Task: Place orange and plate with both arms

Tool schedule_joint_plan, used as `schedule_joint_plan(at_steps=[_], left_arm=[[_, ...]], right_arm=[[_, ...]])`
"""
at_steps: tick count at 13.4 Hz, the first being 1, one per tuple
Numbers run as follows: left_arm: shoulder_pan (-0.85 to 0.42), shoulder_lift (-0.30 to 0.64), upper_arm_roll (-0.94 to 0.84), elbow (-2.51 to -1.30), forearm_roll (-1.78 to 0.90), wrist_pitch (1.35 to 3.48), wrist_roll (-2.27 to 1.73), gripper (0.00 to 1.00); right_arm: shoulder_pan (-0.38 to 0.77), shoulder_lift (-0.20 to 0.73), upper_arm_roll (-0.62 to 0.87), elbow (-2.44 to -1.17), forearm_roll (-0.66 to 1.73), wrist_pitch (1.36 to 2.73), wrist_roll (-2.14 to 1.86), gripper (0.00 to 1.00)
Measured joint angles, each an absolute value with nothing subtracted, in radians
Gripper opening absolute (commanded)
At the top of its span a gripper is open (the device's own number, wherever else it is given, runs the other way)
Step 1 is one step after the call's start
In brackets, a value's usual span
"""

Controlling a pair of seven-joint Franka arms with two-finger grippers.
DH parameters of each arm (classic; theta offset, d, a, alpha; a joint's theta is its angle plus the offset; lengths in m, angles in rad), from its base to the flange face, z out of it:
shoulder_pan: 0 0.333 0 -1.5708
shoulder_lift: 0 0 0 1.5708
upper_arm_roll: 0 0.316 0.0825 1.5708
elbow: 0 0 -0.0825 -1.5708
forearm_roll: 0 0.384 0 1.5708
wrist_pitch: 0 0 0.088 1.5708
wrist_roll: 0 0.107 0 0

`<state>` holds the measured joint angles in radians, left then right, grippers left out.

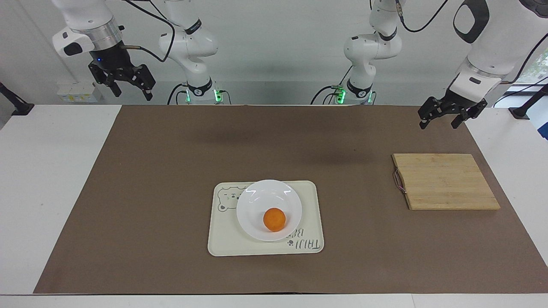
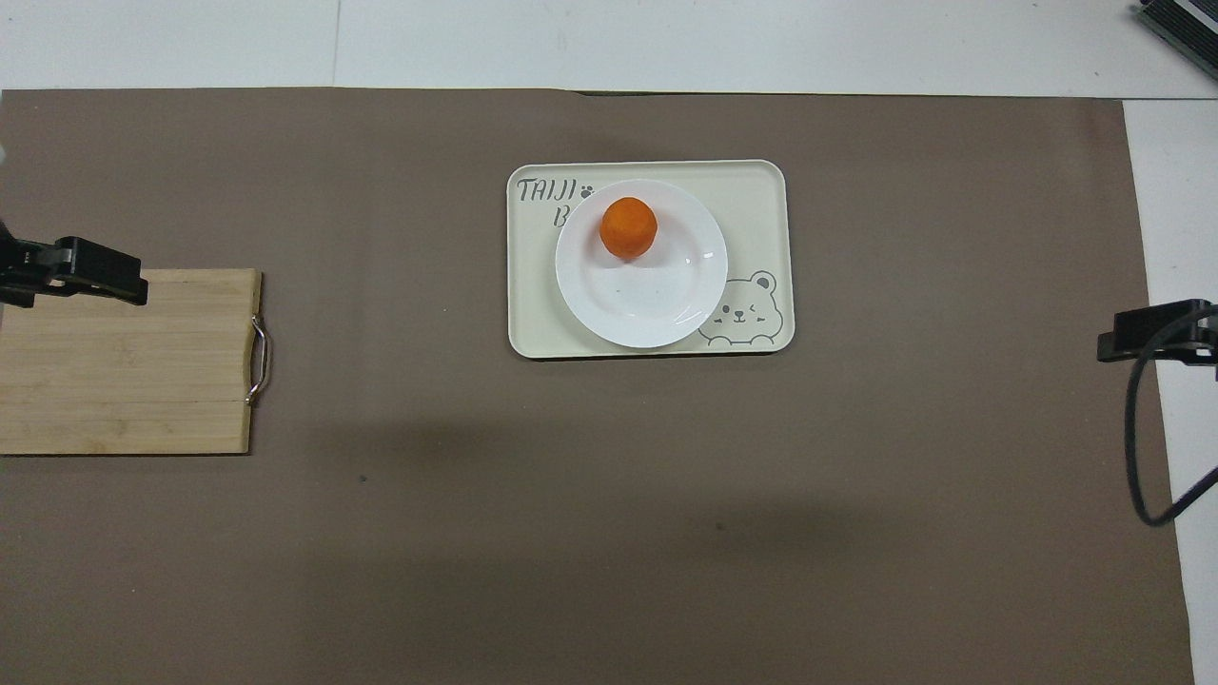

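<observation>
The orange (image 1: 274, 219) lies in the white plate (image 1: 257, 199), off its middle on the part farther from the robots. The plate sits on the cream bear tray (image 1: 222, 244) in the middle of the brown mat. In the overhead view the orange (image 2: 628, 227), the plate (image 2: 647, 304) and the tray (image 2: 761, 190) show the same. My right gripper (image 1: 132, 95) is open and empty, raised high over the table's edge at the right arm's end. My left gripper (image 1: 437, 125) is open and empty, raised over the mat's edge near the cutting board, and it waits.
A bamboo cutting board (image 1: 445, 182) with a metal handle lies on the mat toward the left arm's end; it also shows in the overhead view (image 2: 124, 371). The brown mat (image 1: 150, 192) covers most of the white table.
</observation>
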<state>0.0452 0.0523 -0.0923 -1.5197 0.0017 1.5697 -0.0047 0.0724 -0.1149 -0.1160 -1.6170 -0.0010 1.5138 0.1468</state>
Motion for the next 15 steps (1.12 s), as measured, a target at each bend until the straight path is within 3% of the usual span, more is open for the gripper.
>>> schedule_joint_plan(at_steps=[15], left_arm=[[0.045, 0.052, -0.092, -1.52, 0.002, 1.57, -0.005, 1.0]], right_arm=[[0.076, -0.113, -0.106, -1.615, -0.002, 1.519, 0.12, 1.0]])
